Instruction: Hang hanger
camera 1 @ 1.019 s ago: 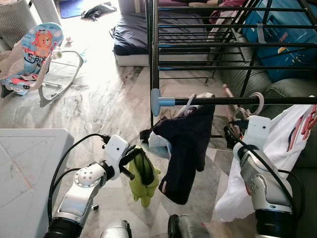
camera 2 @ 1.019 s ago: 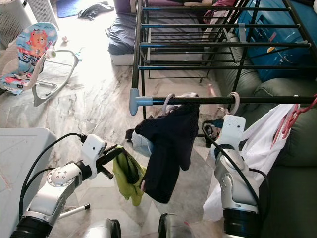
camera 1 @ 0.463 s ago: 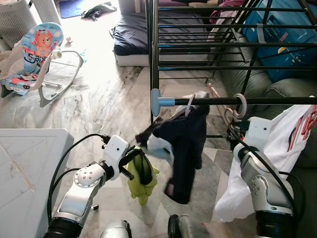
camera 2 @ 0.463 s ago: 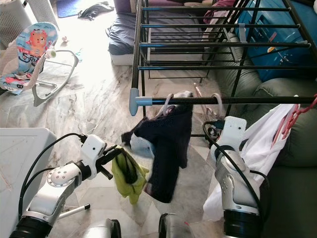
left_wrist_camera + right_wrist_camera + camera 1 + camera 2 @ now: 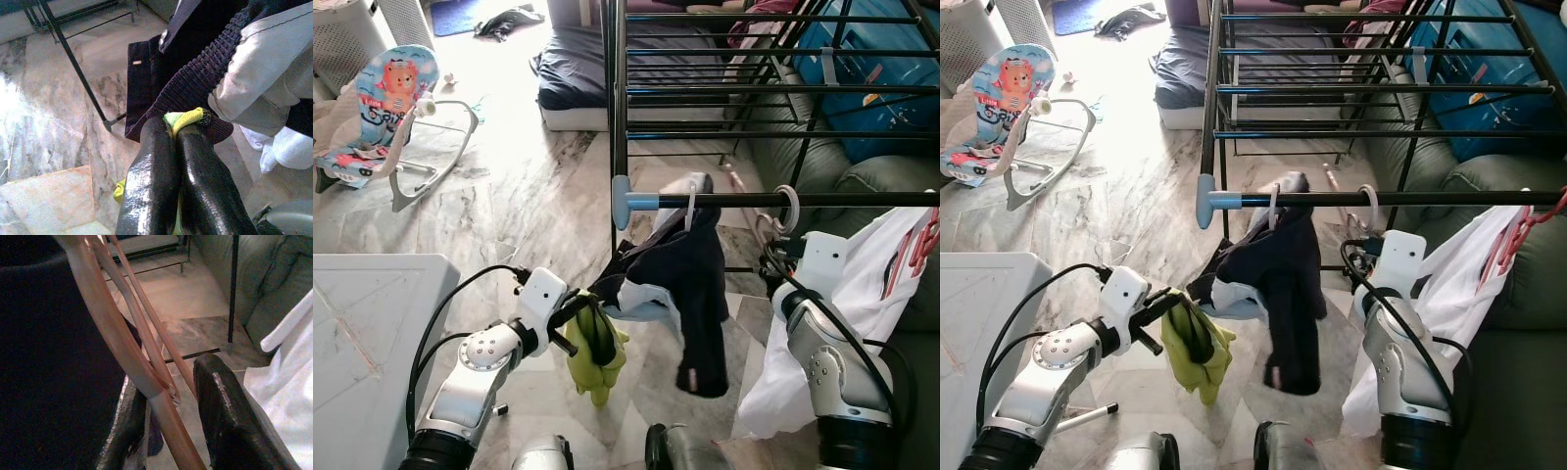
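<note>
Hanger, a pale pinkish one, hooks over the black rail of the drying rack, just above the right gripper; in the right wrist view its thin pink bars run between the two black fingers, which stand a little apart around them, one bar lying against a finger. Further left on the same rail, beside the blue end cap, a second white hanger hook carries a dark navy garment with a pale lining. The left gripper is closed tight on a lime-green cloth that dangles below it, its tips touching the navy garment's ribbed hem. A white garment hangs at the right. A baby bouncer on the marble floor bears a cartoon bear print; its lettering is too small to read.
</note>
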You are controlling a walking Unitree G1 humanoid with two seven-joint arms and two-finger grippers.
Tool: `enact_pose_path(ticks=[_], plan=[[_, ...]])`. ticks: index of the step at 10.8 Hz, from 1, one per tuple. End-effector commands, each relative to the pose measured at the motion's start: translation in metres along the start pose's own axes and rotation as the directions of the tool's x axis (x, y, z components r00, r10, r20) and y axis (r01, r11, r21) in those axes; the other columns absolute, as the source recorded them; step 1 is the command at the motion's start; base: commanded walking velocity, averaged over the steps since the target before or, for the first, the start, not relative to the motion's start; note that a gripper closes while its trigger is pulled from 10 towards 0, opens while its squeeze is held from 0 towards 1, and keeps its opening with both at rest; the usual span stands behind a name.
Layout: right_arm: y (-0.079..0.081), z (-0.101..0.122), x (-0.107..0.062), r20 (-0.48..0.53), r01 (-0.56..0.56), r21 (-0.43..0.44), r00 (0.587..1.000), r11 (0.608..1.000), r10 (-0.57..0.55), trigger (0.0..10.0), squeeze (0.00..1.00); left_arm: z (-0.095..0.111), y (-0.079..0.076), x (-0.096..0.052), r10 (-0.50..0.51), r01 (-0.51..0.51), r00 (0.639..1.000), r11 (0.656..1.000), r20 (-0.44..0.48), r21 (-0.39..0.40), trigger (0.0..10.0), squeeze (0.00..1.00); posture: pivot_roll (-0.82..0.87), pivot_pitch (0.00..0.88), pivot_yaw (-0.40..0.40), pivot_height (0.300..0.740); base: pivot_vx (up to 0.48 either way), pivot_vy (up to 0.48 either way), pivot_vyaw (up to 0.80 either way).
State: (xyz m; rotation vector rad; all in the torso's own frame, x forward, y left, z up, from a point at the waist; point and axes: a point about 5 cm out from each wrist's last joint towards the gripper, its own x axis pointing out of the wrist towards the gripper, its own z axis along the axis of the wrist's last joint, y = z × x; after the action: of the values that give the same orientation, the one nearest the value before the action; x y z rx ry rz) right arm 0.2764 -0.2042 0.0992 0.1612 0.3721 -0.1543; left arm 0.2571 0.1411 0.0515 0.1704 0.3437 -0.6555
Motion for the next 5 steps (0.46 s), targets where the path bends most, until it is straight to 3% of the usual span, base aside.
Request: enact_pose_path(ticks=[1,2,3,4,5], plan=[[0.0001,-0.0098,-0.0012,-0.061,-0.021,-0.029,0.998,0.999,0.019,0.5,0.0,0.0025,0.0025,0.0003,0.002,-0.002,1.0,1.0,0.003,0.018,10.0,0.0,-0.08,0.098,0.005,0.74,0.0,0.0,0.0],[0.0019,-0.0084,-0.0011,-0.057,-0.039,-0.077,0.998,0.996,0.035,8.7,0.0,0.0029,0.002,0.001,0.004,-0.004,1.0,1.0,0.005,0.017,10.0,0.0,-0.08,0.098,0.002,0.74,0.0,0.0,0.0],[0.0003,-0.0101,-0.0013,-0.066,-0.029,-0.11,0.998,0.994,0.022,10.0,0.0,0.0028,0.0015,0.0012,0.004,-0.004,1.0,1.0,0.005,0.016,10.0,0.0,-0.08,0.097,-0.001,0.74,0.0,0.0,0.0],[-0.0022,-0.0125,-0.0031,-0.067,-0.029,-0.179,0.998,0.983,0.017,10.0,1.0,0.0026,0.0011,0.0014,0.004,-0.004,1.0,1.0,0.004,0.016,10.0,0.0,-0.08,0.098,-0.002,0.74,0.0,0.0,0.0],[-0.0018,-0.0129,-0.0053,-0.064,-0.04,-0.23,0.998,0.972,0.026,10.0,1.0,0.0025,0.0016,0.0013,0.006,-0.006,1.0,1.0,0.006,0.015,10.0,0.0,-0.08,0.098,-0.002,0.74,0.0,0.0,0.0]])
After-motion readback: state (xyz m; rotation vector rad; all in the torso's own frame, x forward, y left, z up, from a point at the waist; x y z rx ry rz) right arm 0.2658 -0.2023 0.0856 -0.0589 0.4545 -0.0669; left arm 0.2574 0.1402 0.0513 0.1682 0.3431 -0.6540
